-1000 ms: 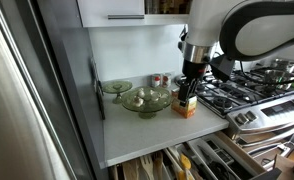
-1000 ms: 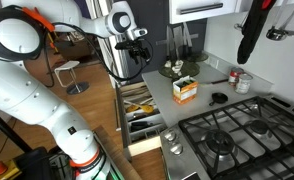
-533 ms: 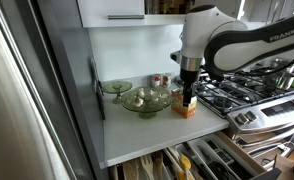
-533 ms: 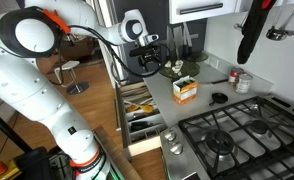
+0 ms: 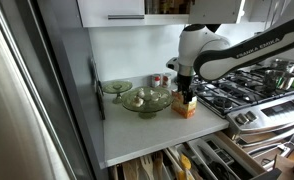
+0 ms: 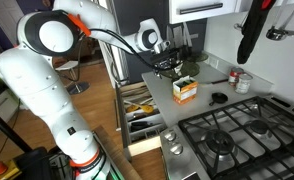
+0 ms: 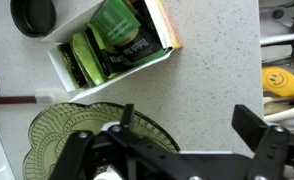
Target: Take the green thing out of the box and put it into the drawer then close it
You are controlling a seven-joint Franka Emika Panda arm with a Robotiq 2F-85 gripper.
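The yellow-orange box (image 5: 185, 108) stands on the white counter and shows in both exterior views (image 6: 185, 91). In the wrist view the box (image 7: 157, 62) lies open at the top of the frame, with green things (image 7: 117, 40) packed inside it. My gripper (image 7: 187, 125) is open and empty, and hovers over bare counter just beside the box. It hangs close above the box in an exterior view (image 5: 187, 92) and next to the box in an exterior view (image 6: 173, 66). The drawer (image 6: 139, 115) below the counter is pulled open, with utensils inside (image 5: 212, 160).
Two pale green glass bowls (image 5: 145, 100) (image 5: 115, 88) stand on the counter beside the box; one lies under my gripper's left finger (image 7: 67, 135). A steel stove (image 5: 257, 95) with burners (image 6: 232, 135) adjoins the counter. Small jars (image 5: 159, 80) stand at the back wall.
My gripper has moved from over the open drawer across the counter toward the box and come lower. It has stayed open. The box and bowls have not moved.
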